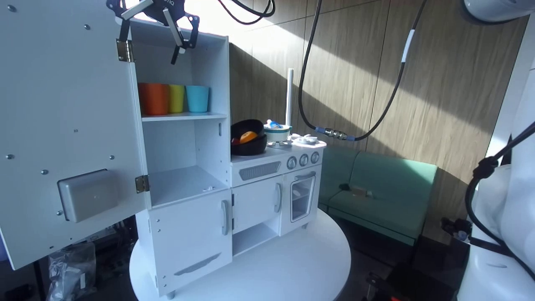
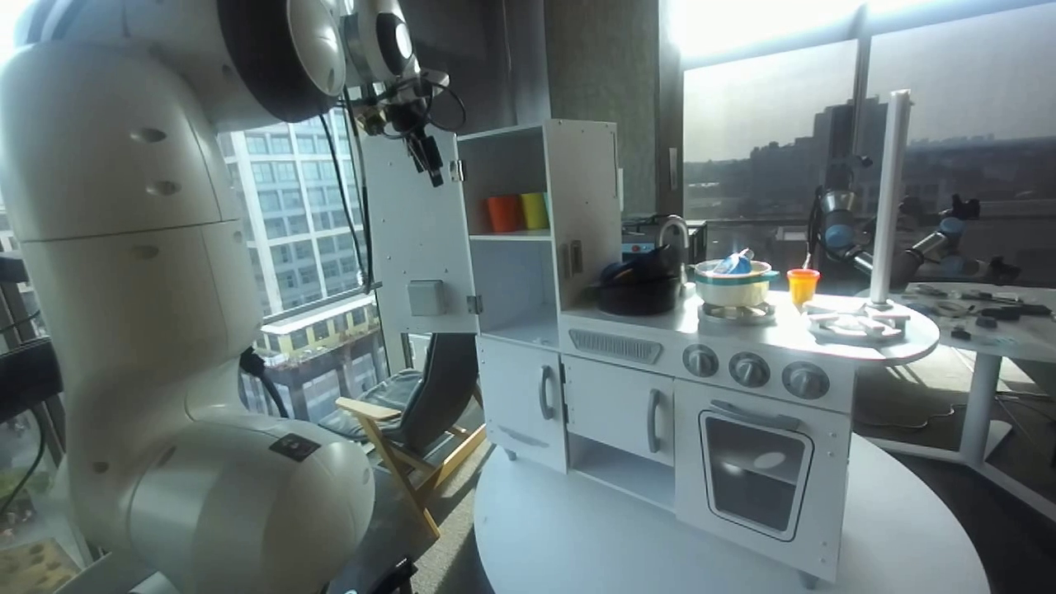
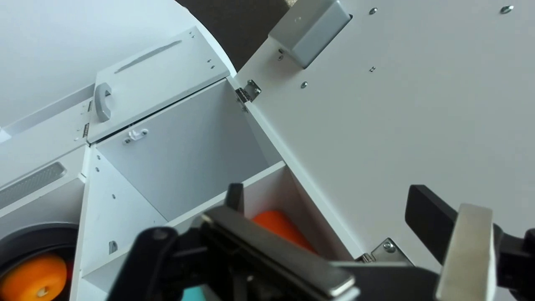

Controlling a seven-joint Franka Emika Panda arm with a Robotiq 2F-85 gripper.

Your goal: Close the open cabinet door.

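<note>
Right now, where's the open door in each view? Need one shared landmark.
In an exterior view: open door along the left, cut off by the top and left edges.
In an exterior view: open door left of centre, beside the shelves.
Wrist view: open door fills the right side, running past the top and right edges.
Shared landmark: grey box on its inner face, at the top edge in the wrist view.

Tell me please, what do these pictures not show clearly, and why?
Cabinet door: outer face turned away in all views; top cut off by the picture edge in an exterior view.
Yellow cup: not visible in the wrist view, probably behind the gripper.
Pale shape in the oven window: too unclear to name in both exterior views.
</note>
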